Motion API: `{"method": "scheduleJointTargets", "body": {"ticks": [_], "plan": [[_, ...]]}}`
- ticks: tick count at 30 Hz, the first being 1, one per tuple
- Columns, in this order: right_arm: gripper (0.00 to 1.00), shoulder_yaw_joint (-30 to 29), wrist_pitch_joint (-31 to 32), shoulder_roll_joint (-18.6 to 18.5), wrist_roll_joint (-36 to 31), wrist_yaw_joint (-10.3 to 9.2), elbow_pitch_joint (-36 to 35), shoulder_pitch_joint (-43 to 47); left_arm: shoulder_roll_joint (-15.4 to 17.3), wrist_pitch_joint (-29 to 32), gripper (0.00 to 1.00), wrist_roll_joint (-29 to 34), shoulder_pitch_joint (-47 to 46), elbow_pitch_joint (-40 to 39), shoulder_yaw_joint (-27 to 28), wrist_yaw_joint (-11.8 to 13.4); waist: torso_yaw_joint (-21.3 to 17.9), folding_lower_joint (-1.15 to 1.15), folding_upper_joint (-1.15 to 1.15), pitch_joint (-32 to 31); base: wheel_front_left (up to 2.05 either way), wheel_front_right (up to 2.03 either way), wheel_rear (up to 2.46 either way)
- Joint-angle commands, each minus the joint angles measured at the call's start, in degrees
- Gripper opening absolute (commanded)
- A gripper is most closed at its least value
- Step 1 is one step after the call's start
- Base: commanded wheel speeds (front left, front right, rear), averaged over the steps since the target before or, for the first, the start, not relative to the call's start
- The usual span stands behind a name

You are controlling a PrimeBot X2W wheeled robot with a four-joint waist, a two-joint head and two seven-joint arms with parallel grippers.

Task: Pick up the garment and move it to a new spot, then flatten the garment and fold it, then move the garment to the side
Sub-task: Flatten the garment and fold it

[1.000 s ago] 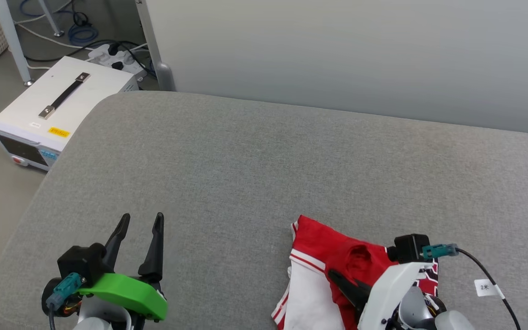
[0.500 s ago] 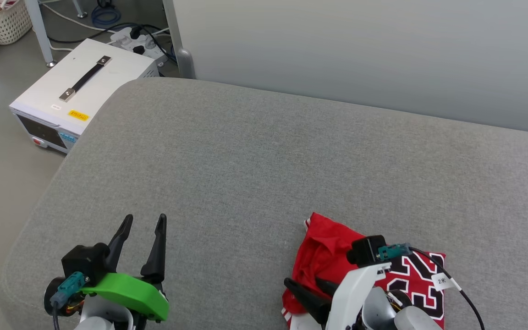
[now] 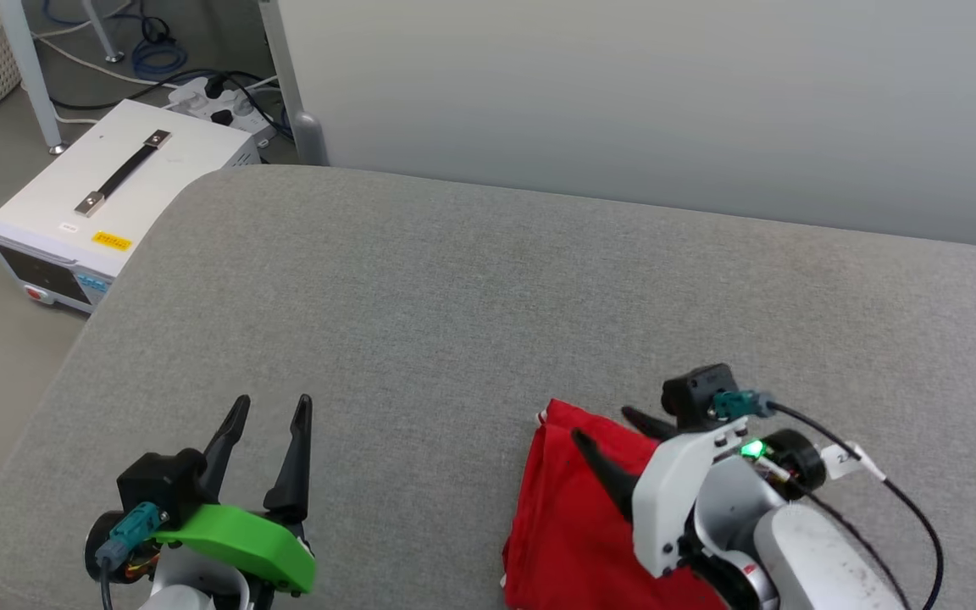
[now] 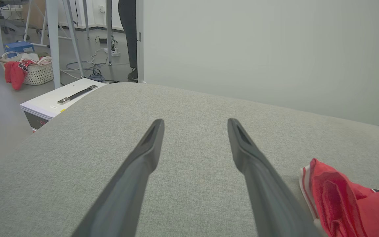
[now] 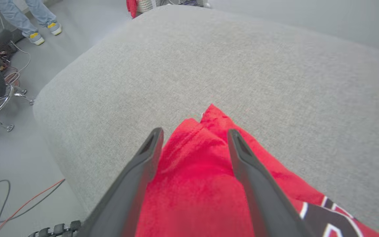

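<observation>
At the near right of the grey cushion (image 3: 454, 280), close to its front edge, the garment (image 3: 568, 517) lies in a compact red bundle. Its striped trim peeks out at the far-left corner. Its long axis runs roughly away from the robot, and in the right wrist view some black, white-outlined lettering shows at the end nearest the wrist.

The right gripper (image 3: 602, 424) sits directly over that bundle. Its two dark fingers are spread, pinch nothing, and point along the cloth toward the far corner. Whether the fingertips touch the fabric cannot be told.

The left gripper (image 3: 273, 400) is likewise spread and holds nothing. It hangs over bare cushion well apart from the garment, which lies off to its right.

The right arm is therefore plainly the nearer one, already lined up with the bundle's length. By the look of it the folding is largely done, so the shift to the side seems next. That calls for a grip on a thick edge rather than a single layer, or the fold may fall open.
</observation>
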Motion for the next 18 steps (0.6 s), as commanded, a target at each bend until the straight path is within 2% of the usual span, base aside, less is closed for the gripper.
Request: {"method": "scheduleJointTargets", "body": {"ticks": [1, 7, 12, 14, 18], "plan": [[1.0, -1.06, -0.09, -1.37, -1.8, -0.03, -1.31, -1.61, -0.07, -0.31, 1.0, 0.16, -0.24, -0.34, 0.09, 0.26, -0.93, 0.0, 0.0, -0.26, 0.0, 0.0, 0.0], [1.0, -5.9, -3.81, -10.03, -9.45, -0.03, -6.02, -3.5, -0.63, -0.32, 1.0, 0.37, -0.02, -1.08, -0.01, 0.33, -2.93, 0.0, 0.0, -0.51, 0.0, 0.0, 0.0], [1.0, -12.07, -10.44, -16.33, -13.25, -0.03, -9.56, -2.83, -1.35, -0.33, 1.0, 0.81, 0.04, -1.91, 0.3, 0.17, -4.51, 0.0, 0.0, 0.06, 0.0, 0.0, 0.0], [1.0, -14.92, -12.71, -17.94, -14.3, -0.03, -10.72, -1.62, -1.69, -0.33, 1.0, 1.16, 0.03, -2.38, 0.66, 0.08, -5.03, 0.0, 0.0, 0.42, 0.0, 0.0, 0.0], [1.0, -21.14, -16.84, -18.55, -14.3, -0.03, -13.67, 2.29, -2.61, -0.33, 1.0, 2.07, 0.07, -3.29, 1.78, -0.36, -5.68, 0.0, 0.0, 1.05, 0.0, 0.0, 0.0]]}}
